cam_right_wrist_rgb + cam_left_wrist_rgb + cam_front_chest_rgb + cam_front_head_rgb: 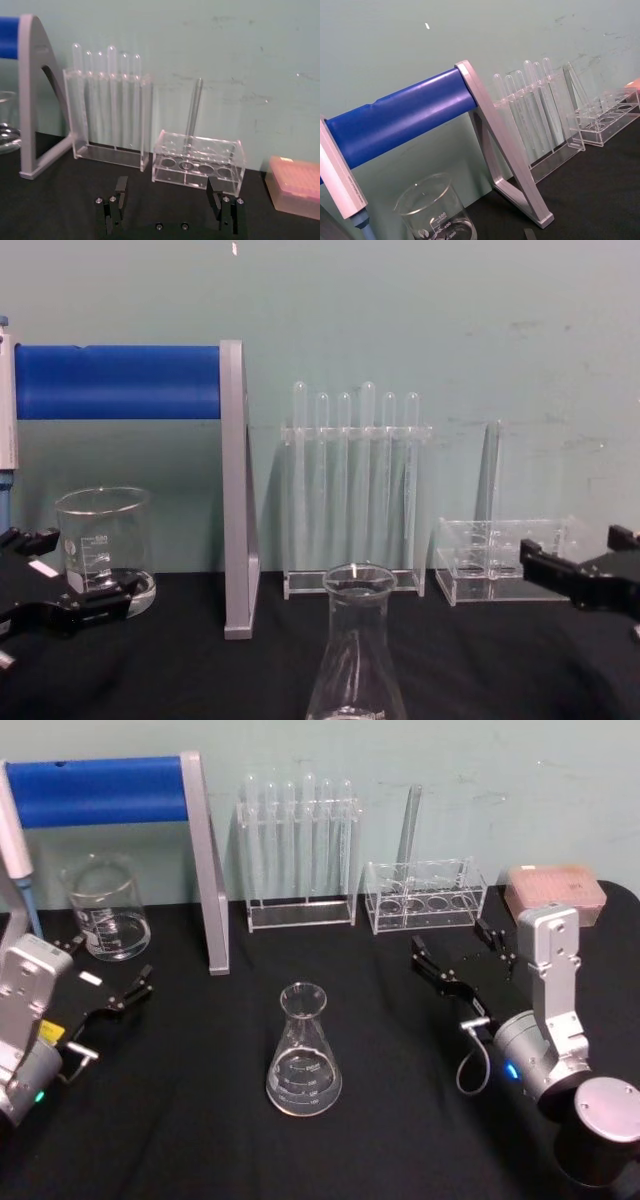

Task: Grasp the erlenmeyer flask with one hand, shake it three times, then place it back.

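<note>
standing upright, clear conical erlenmeyer flask

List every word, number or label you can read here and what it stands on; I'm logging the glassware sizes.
"300" and "400": white graduation marks on the beaker, left wrist view; a top mark is unclear.
Erlenmeyer flask: white graduation marks, too small to read.
Left gripper: small white label, no legible text.
Pink box: no readable print.

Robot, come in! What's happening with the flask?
Both claws open, right claw and left claw apart from it. Erlenmeyer flask upright, untouched. Path clear.
</note>
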Robot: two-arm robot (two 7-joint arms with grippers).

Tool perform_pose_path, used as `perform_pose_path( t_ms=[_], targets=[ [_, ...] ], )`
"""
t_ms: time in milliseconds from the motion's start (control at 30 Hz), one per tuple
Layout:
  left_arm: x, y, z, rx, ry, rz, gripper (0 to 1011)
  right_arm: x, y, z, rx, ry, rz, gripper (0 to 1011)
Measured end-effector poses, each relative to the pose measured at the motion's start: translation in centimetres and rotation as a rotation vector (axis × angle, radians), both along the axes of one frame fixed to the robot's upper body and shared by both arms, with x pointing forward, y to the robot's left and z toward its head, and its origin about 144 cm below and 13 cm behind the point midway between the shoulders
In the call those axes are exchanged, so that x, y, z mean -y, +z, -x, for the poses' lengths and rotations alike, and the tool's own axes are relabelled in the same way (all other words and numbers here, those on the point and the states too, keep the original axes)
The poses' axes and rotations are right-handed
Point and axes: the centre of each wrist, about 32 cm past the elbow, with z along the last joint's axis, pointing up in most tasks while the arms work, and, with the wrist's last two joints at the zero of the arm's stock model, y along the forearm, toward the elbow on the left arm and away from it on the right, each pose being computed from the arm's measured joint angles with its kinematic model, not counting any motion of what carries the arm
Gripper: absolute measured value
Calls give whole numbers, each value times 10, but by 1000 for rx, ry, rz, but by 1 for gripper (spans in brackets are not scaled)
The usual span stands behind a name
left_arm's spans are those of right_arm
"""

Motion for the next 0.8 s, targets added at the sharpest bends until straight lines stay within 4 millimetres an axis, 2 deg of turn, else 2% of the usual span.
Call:
perform_pose_path(
  t_ms=[333, 800],
  targets=[
    [0, 0, 0, 0, 0, 0, 1001, -2, -9, -4, -28, -23, 37, 1000],
    [0, 0, 0, 0, 0, 0, 1001, -2, -9, -4, -28, -20, 39, 1000]
  ],
)
